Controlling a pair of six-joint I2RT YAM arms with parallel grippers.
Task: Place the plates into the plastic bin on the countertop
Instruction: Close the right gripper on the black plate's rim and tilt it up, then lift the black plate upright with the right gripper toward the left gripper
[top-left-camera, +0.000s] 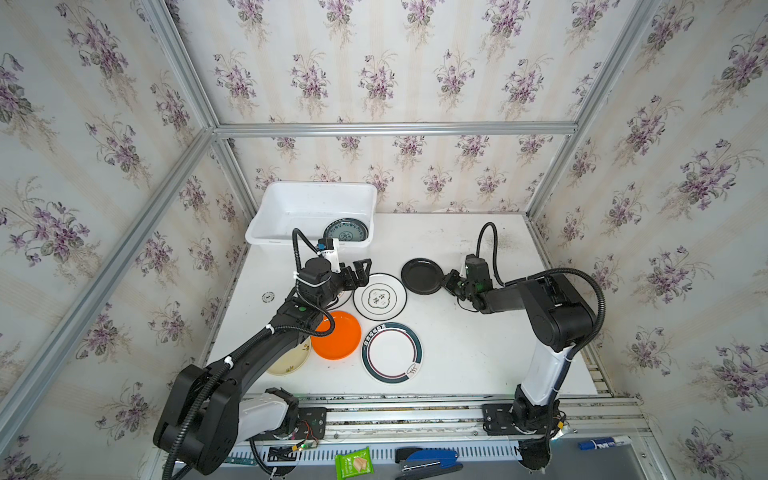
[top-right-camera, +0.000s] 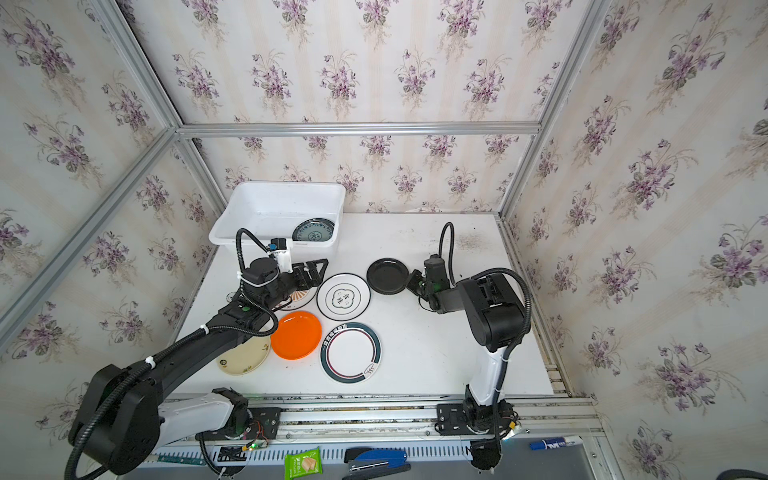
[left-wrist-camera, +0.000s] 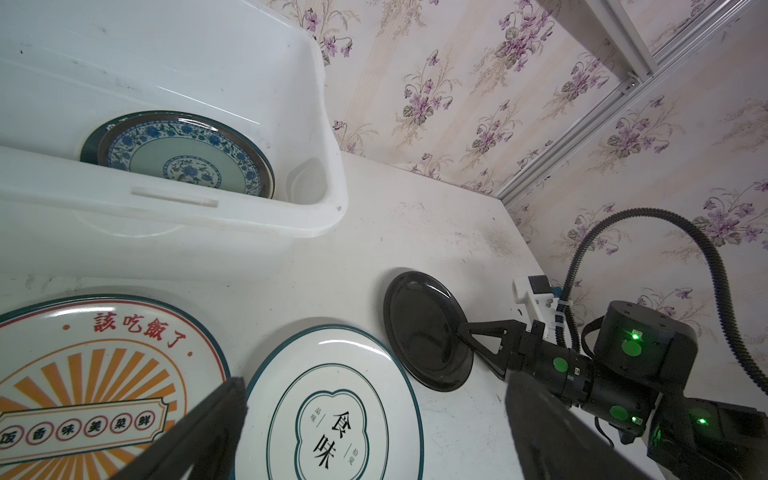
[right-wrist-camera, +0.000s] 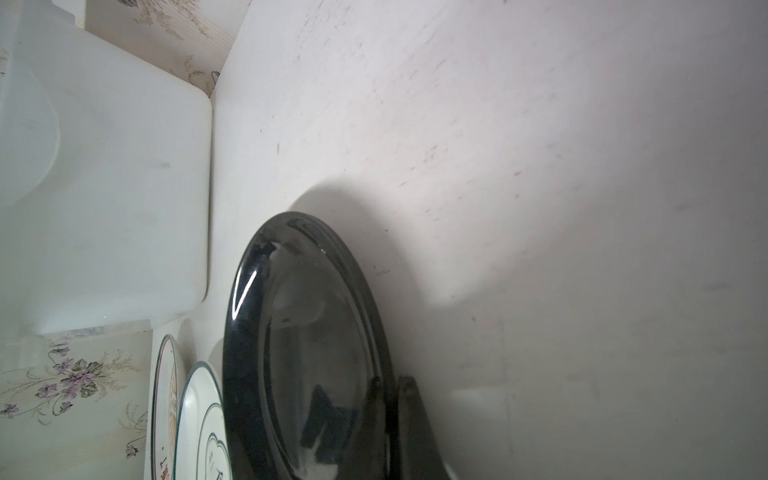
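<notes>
Right end effector (top-left-camera: 449, 279) clamped on the near rim of the black plate (top-left-camera: 422, 276). The plate sticks out ahead of its fingertips, toward the left end effector (top-left-camera: 360, 274). In the right wrist view the plate fills the space just in front of the fingers, with a shadow under it on the bench (top-left-camera: 478, 353). Can't tell if it's fully clear of the bench.

Left end effector released, jaws spread wide, nothing between them. It hovers over the gap between the sunburst plate (left-wrist-camera: 83, 386) and the emblem plate (top-left-camera: 379, 296), both flat on the bench below it.

Plastic bin (top-left-camera: 291, 208) sits just beyond the left end effector's tips, well apart from the right one. Inside, in the corner nearest the left end effector, a blue patterned plate (top-left-camera: 345, 230) lies on a dark-rimmed plate (left-wrist-camera: 89, 141).

Behind the left end effector, along its arm: orange plate (top-left-camera: 338, 334), cream plate (top-left-camera: 291, 361) partly hidden under the arm, teal-banded plate (top-left-camera: 392, 352) just beside the orange one. All three flat on the bench, untouched.
</notes>
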